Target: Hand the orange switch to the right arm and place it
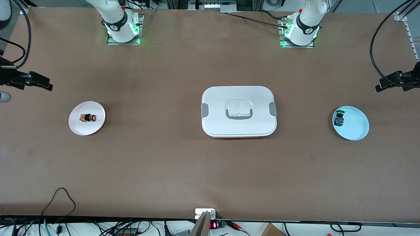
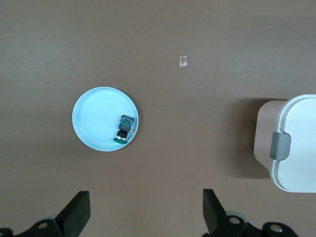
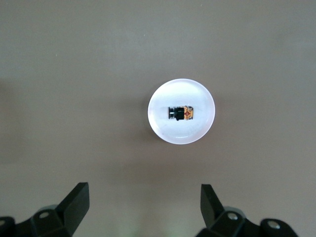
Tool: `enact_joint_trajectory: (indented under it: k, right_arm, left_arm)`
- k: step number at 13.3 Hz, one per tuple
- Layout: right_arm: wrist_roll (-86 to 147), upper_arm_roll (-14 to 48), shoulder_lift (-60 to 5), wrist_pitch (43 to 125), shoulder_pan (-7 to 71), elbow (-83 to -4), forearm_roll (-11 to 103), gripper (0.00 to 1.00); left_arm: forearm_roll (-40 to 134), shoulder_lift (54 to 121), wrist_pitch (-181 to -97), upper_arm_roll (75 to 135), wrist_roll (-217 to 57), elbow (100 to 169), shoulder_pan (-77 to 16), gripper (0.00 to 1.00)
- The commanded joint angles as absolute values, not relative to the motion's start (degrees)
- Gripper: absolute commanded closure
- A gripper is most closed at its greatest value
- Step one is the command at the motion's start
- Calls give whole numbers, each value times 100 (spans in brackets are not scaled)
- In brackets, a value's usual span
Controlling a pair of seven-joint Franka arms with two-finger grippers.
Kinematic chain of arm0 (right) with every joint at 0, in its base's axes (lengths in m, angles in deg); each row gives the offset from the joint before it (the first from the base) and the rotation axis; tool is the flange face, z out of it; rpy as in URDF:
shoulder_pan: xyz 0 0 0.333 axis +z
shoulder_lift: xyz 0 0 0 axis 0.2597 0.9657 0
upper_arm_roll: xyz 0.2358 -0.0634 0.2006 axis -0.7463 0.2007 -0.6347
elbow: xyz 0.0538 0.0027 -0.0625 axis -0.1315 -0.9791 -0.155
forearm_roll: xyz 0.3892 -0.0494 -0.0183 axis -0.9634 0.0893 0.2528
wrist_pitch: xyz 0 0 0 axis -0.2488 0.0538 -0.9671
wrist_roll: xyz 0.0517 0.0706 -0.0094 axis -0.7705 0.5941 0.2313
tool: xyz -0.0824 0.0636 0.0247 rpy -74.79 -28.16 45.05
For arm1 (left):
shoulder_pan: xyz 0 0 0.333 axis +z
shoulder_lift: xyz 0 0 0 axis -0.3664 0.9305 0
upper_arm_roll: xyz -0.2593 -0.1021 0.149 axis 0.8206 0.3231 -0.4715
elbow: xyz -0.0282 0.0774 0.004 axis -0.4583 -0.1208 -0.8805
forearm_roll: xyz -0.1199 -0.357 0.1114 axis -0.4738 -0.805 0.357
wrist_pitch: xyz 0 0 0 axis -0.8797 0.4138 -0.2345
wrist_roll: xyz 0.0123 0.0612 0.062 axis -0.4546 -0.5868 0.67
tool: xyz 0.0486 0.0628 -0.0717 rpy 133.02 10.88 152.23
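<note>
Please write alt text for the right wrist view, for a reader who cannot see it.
The orange switch lies on its side in the middle of a small white plate on the brown table. The right gripper hangs open above the table beside the plate, holding nothing.

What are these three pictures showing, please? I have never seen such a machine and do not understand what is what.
Two white robot arms stand at a brown table. One picture looks down from a high camera facing them; the other two come from cameras on each arm's wrist. The left gripper hangs open high over the light blue plate, which holds a green-capped switch. The right gripper hangs open high over the white plate, which holds the orange switch lying on its side. Between the plates sits a closed white lidded box. Neither gripper holds anything.
</note>
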State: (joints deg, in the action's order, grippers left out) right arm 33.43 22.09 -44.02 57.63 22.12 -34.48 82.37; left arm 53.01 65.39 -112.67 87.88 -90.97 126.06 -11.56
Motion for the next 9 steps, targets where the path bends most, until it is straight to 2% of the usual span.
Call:
enact_joint_trajectory:
  k: [1,6,9]
  right_arm:
    - [3415,2300,-4673,6273,2340,-4168,8236,0]
    - [3424,2291,-5227,7337,2410,-5258,8350,0]
    - [3485,2204,-5289,6771,2402,-4902,8341,0]
  left_arm:
    - [5386,6583,-11141,8787,-9063,12449,-1156,0]
    - [5377,6583,-11141,8787,-9054,12449,-1156,0]
    - [5420,6626,-11115,8787,-9028,12326,-1208,0]
